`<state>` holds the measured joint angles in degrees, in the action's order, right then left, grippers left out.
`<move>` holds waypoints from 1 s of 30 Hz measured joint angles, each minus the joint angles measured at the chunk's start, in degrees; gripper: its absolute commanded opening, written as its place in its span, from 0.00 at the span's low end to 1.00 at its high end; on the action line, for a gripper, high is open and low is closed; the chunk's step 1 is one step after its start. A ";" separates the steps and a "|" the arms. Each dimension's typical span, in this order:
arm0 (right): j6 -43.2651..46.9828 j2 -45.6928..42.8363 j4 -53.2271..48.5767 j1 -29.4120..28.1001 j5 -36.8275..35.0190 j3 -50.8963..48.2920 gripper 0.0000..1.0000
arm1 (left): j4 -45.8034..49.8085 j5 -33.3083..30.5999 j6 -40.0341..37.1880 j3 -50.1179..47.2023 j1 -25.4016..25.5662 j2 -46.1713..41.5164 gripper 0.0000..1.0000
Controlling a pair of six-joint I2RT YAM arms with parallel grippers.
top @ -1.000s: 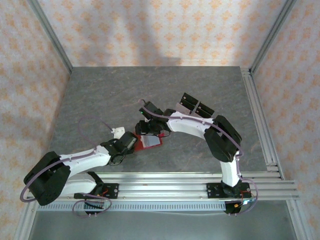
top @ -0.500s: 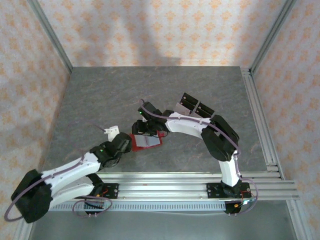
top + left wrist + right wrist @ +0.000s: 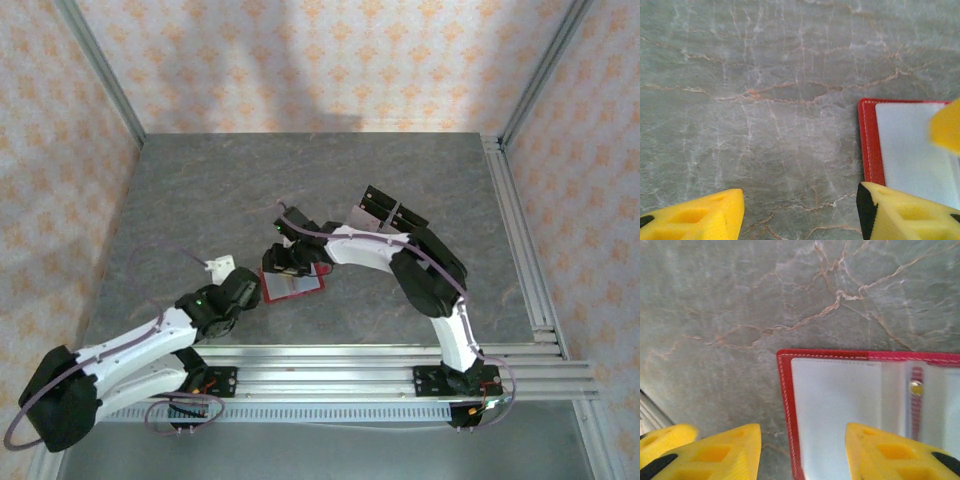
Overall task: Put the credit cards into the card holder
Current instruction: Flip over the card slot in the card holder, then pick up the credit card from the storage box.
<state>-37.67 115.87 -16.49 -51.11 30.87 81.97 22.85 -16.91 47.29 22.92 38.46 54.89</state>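
Observation:
The card holder [image 3: 297, 285] lies opened flat mid-table, a red wallet with a pale inside. In the right wrist view the card holder [image 3: 840, 405] shows its red stitched rim and a small snap. My right gripper [image 3: 802, 452] hovers open over its left edge, one finger on each side of the rim, gripping nothing. From above, the right gripper [image 3: 287, 268] is at the wallet's far edge. My left gripper [image 3: 800, 215] is open over bare table, just left of the card holder [image 3: 867, 145]. I cannot tell whether the pale face is a card or lining; loose credit cards are out of view.
A clear stand with black strips [image 3: 392, 211] sits behind the right arm. Aluminium rails run along the near edge [image 3: 400, 358] and the right side [image 3: 515, 230]. Patterned walls close in the table. A blurred yellow fingertip [image 3: 946, 125] of the right gripper shows over the wallet.
The left arm has pulled back slightly toward the near left, and its gripper has risen a little. More of the wallet's pale inside has come into view. The right gripper shifted slightly left.

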 measured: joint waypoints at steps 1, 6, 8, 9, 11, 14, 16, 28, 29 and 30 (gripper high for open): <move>0.04 -2.03 -0.04 0.57 -0.15 -0.94 0.48 | -0.33 0.31 -0.42 0.66 0.00 1.57 0.63; 3.06 -14.43 -2.14 5.29 -3.32 -4.46 0.48 | -4.02 1.97 -2.80 6.80 0.00 12.48 0.64; 5.73 -18.36 -4.79 7.17 -6.40 -5.07 0.48 | -5.57 2.21 -3.69 9.31 0.00 16.50 0.64; 7.45 -20.17 -6.58 8.07 -8.46 -5.40 0.48 | -5.92 2.36 -3.93 10.62 0.00 18.51 0.64; 10.62 -22.62 -9.92 9.51 -12.31 -6.29 0.48 | -6.05 2.34 -4.31 12.81 0.00 21.79 0.64; 15.52 -25.18 -14.91 11.65 -18.05 -8.72 0.48 | -5.99 1.92 -4.31 14.82 0.00 25.46 0.64; 18.51 -25.75 -17.84 13.31 -20.55 -10.03 0.48 | -5.92 1.42 -4.31 15.04 0.00 26.77 0.64; 31.78 -15.61 -24.90 15.54 -28.89 -5.05 0.39 | -5.33 -0.20 -5.29 17.90 -1.03 32.81 0.64; 32.46 -14.45 -25.14 15.54 -29.66 -4.37 0.38 | -5.31 -0.24 -5.40 18.21 -1.33 32.96 0.64; 33.07 -13.51 -25.57 15.54 -30.12 -3.65 0.37 | -5.33 -0.24 -5.64 18.49 -1.66 33.07 0.64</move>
<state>-4.60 102.37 -42.06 -35.57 0.75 78.32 17.52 -17.15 41.65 41.41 36.80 87.96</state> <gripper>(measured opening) 0.382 0.639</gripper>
